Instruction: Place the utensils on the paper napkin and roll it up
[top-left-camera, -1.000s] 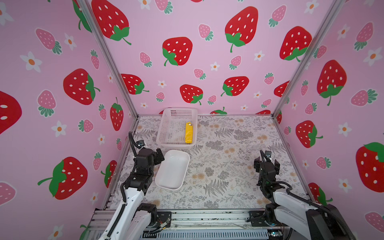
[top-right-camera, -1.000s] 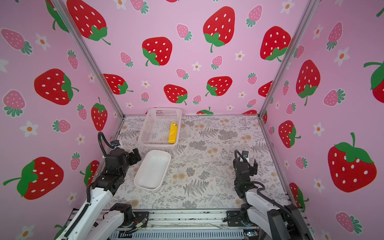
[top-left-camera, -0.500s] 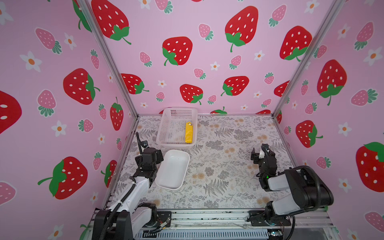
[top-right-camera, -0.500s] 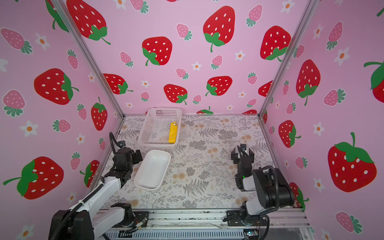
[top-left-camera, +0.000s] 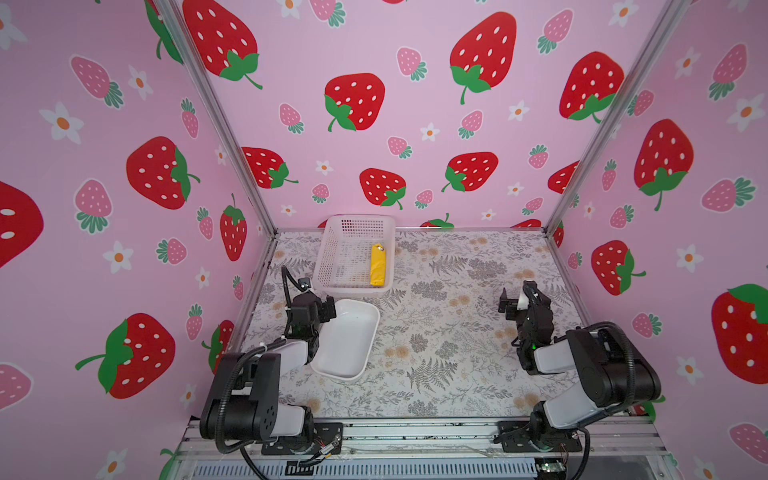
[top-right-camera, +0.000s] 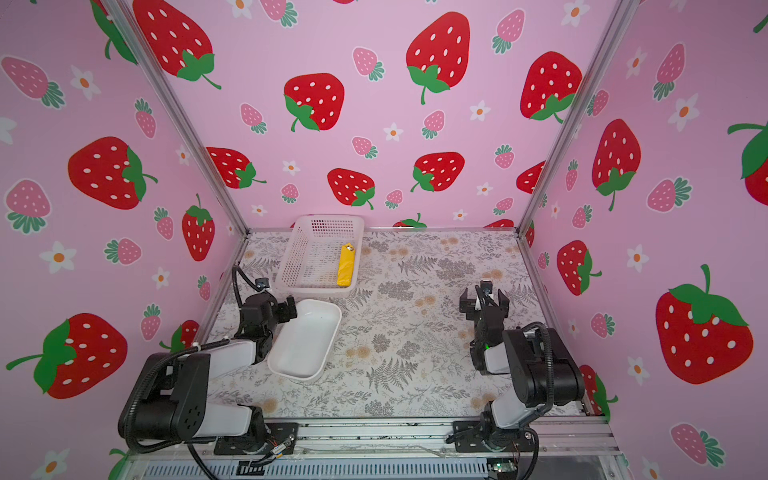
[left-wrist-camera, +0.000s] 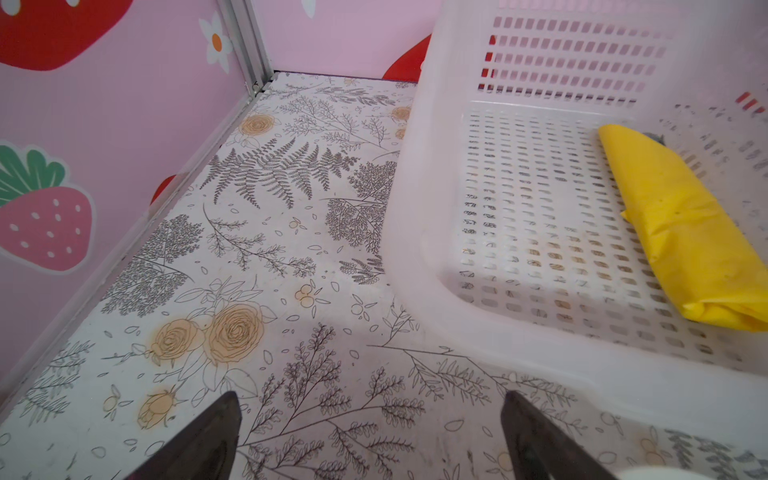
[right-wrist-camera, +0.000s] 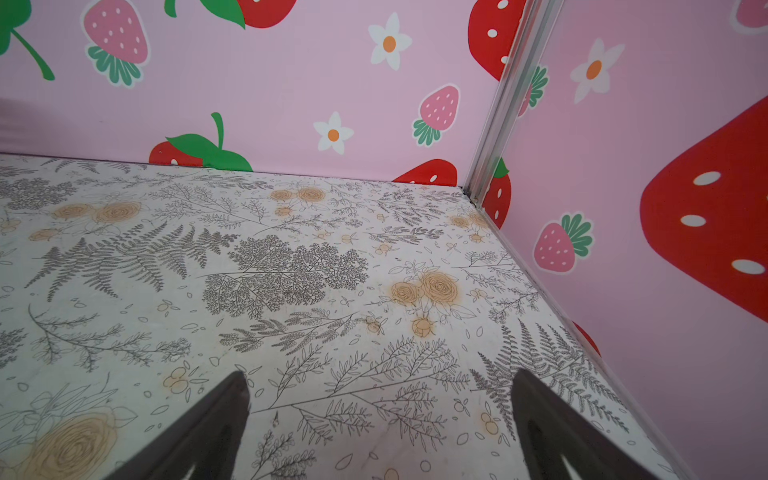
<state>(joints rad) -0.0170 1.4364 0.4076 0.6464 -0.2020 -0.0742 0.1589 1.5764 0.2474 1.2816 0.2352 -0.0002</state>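
Paper napkin: We saw the yellow paper napkin (top-left-camera: 377, 266) (top-right-camera: 345, 266) (left-wrist-camera: 681, 232) rolled into a tight tube. It lay inside the white mesh basket (top-left-camera: 340, 257) along that basket's 3 o'clock wall.
Utensils: They were almost wholly hidden in the roll. Only a small grey metal tip (left-wrist-camera: 654, 137) poked from the roll's 12 o'clock end, and we could not tell which piece it was.
Basket: It sat on the floral tabletop (top-left-camera: 436, 332) at about 11 o'clock, against the back wall.
Tray: A white tray (top-left-camera: 345, 340) lay at 8 o'clock, tilted, its edge partly covered by the left arm in both top views.
Left gripper: The left gripper (left-wrist-camera: 372, 399) was at 9 o'clock, its jaws spread wide with nothing between them. Only the dark fingertips showed in the wrist view, cut off at the frame edge.
Right gripper: The right gripper (right-wrist-camera: 380, 376) (top-right-camera: 484, 299) was at 3 o'clock, its jaws spread wide over bare tabletop and gripping nothing. Its fingers were also cropped.
Walls: Pink panels (top-left-camera: 415, 62) printed with strawberries and flowers.
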